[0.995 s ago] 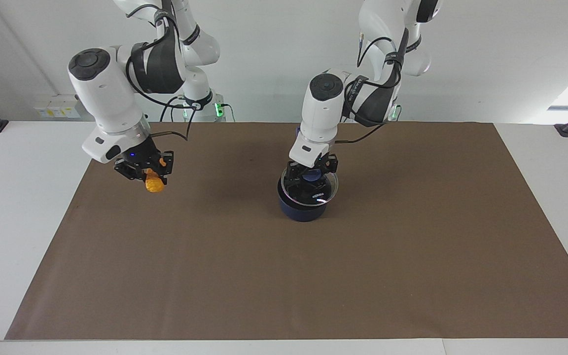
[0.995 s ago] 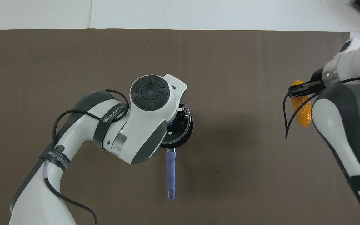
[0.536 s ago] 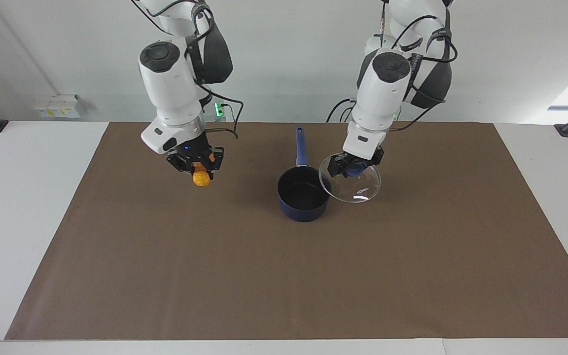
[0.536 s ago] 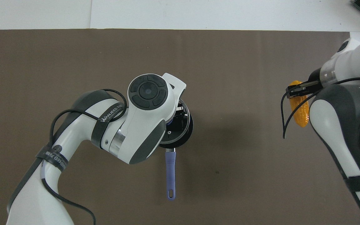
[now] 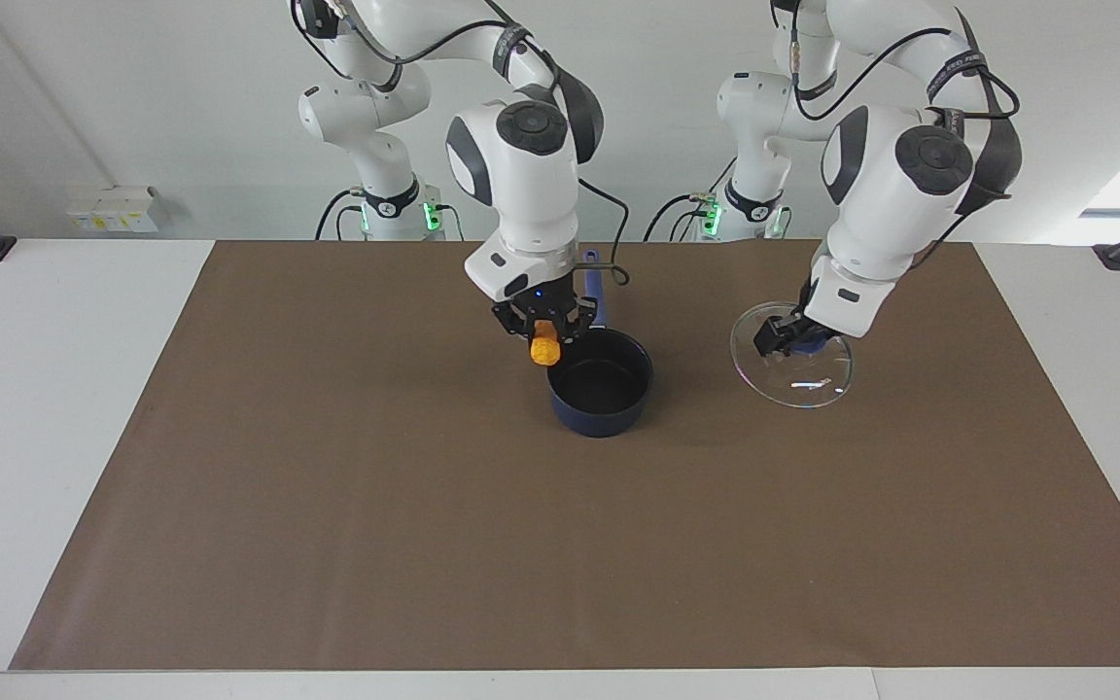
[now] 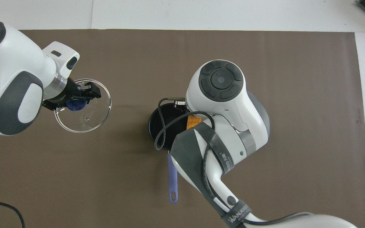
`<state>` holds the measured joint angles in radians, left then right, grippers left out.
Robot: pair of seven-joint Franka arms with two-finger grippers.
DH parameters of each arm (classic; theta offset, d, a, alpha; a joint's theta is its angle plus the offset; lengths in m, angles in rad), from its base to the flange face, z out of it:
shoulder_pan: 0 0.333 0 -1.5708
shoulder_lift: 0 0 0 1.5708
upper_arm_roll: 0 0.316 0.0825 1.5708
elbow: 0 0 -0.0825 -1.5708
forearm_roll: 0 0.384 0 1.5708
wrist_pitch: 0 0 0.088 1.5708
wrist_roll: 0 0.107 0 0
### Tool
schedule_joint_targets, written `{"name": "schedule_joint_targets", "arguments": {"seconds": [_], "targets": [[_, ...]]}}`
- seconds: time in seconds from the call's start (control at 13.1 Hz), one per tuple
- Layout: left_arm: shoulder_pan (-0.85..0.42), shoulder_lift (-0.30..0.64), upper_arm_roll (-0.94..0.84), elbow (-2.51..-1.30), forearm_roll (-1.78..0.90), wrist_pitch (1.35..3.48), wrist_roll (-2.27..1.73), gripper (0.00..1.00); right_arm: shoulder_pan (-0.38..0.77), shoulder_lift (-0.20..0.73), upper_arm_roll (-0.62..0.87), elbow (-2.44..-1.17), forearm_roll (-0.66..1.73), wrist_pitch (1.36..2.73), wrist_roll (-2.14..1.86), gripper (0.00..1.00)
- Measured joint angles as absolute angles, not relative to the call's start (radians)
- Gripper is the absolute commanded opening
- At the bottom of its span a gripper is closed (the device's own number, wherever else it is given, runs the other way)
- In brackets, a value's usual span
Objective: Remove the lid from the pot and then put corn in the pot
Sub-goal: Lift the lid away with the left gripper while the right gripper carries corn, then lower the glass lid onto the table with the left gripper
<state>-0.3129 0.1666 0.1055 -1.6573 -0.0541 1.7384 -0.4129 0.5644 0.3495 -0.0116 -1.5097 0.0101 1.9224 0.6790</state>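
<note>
The dark blue pot (image 5: 599, 384) stands open on the brown mat, its handle (image 5: 591, 282) pointing toward the robots; it also shows in the overhead view (image 6: 165, 122). My right gripper (image 5: 542, 326) is shut on the yellow-orange corn (image 5: 545, 347) and holds it level just above the pot's rim, at the right arm's side; the corn (image 6: 193, 122) partly shows under the wrist. My left gripper (image 5: 793, 338) is shut on the blue knob (image 6: 74, 104) of the glass lid (image 5: 798, 374) and holds it tilted, over the mat, beside the pot toward the left arm's end.
The brown mat (image 5: 327, 535) covers most of the white table (image 5: 35, 437). A small white box (image 5: 113, 209) sits at the table's edge near the wall, past the right arm's base.
My left gripper has carried the lid away from the pot toward the left arm's end and raised it. My right gripper has brought the corn across to the pot's rim.
</note>
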Motion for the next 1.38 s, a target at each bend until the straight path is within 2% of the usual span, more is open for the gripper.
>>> {"name": "schedule_joint_targets", "arguments": {"seconds": [0.23, 0.54, 0.77, 1.38], "targets": [[-0.219, 0.148, 0.106, -1.707, -0.054, 1.746, -0.317, 0.0, 0.591, 0.426, -0.012, -1.473, 0.01, 1.979, 0.682, 0.0], [-0.118, 0.071, 0.107, -1.876, -0.054, 1.863, -0.178, 0.0, 0.626, 0.497, -0.011, -1.467, 0.01, 2.02, 0.682, 0.0], [-0.061, 0.049, 0.109, -1.977, -0.054, 1.964, -0.106, 0.0, 0.63, 0.505, -0.011, -1.479, 0.01, 2.02, 0.682, 0.0], [-0.026, 0.06, 0.109, -2.207, -0.054, 2.282, -0.07, 0.0, 0.65, 0.507, -0.007, -1.532, 0.011, 2.066, 0.68, 0.0]]}}
